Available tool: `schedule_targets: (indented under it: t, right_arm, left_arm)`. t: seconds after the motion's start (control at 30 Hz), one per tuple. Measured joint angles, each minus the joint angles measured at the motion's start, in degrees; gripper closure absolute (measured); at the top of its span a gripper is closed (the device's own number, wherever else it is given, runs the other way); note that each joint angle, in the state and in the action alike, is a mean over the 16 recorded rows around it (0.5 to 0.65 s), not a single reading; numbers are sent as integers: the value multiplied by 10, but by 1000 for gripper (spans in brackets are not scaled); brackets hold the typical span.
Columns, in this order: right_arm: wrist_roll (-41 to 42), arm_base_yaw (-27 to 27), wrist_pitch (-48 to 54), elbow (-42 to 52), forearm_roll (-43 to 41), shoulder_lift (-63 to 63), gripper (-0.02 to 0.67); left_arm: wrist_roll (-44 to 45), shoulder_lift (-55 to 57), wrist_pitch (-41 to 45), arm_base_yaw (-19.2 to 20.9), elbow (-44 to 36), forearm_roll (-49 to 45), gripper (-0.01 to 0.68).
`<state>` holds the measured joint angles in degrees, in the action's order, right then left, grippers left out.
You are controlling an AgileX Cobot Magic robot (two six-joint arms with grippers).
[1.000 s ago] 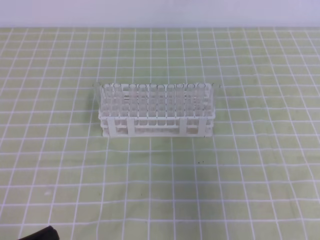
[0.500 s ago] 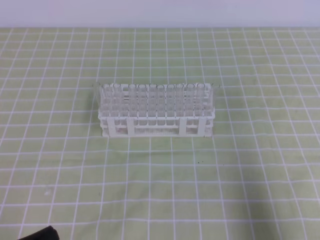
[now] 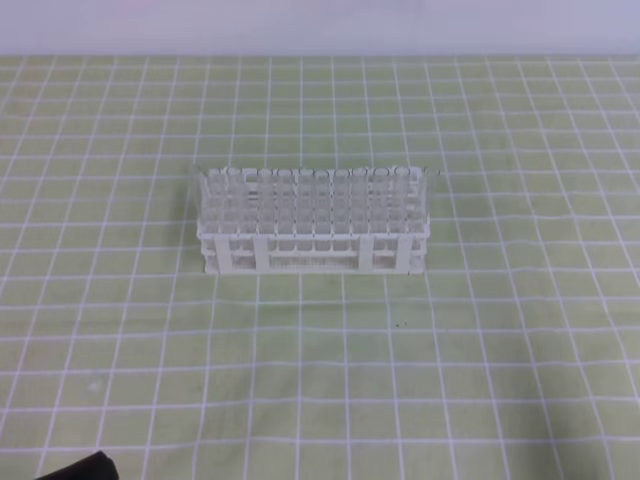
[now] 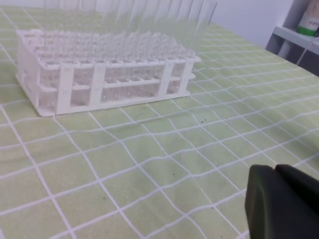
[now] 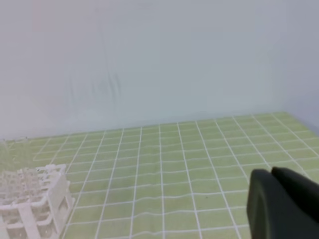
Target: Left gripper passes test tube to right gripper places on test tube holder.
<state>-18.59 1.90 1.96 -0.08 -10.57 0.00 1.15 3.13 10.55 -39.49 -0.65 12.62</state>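
No movement since a second ago: black sliver of an arm (image 3: 80,467) unchanged at the lower-left edge of the high view, rack in the same place. Nearest in each wrist view, left gripper (image 4: 284,204) and right gripper (image 5: 284,204) low over the green gridded surface (image 3: 330,370), fingers pressed together, holding nothing. Farther back, mid-surface, white test tube holder (image 3: 312,250) standing upright and well apart from both grippers, packed with clear test tubes (image 3: 310,195); no loose tube distinguishable; beyond it a pale wall (image 5: 159,59), shelf (image 4: 299,37) at far right.
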Motion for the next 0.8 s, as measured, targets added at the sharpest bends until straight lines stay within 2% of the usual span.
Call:
schedule_targets:
  t: [0.3,0.5,0.8]
  right_arm:
    - [12,0,5,2,17,-10,664]
    - [100,0,25,2,87,-10,664]
    - [238,0,106,2,202,-10,664]
  left_arm:
    - [0,0,1,0,2,0,675]
    - [0,0,1,0,2,0,675]
    - [0,0,2,0,1,0,675]
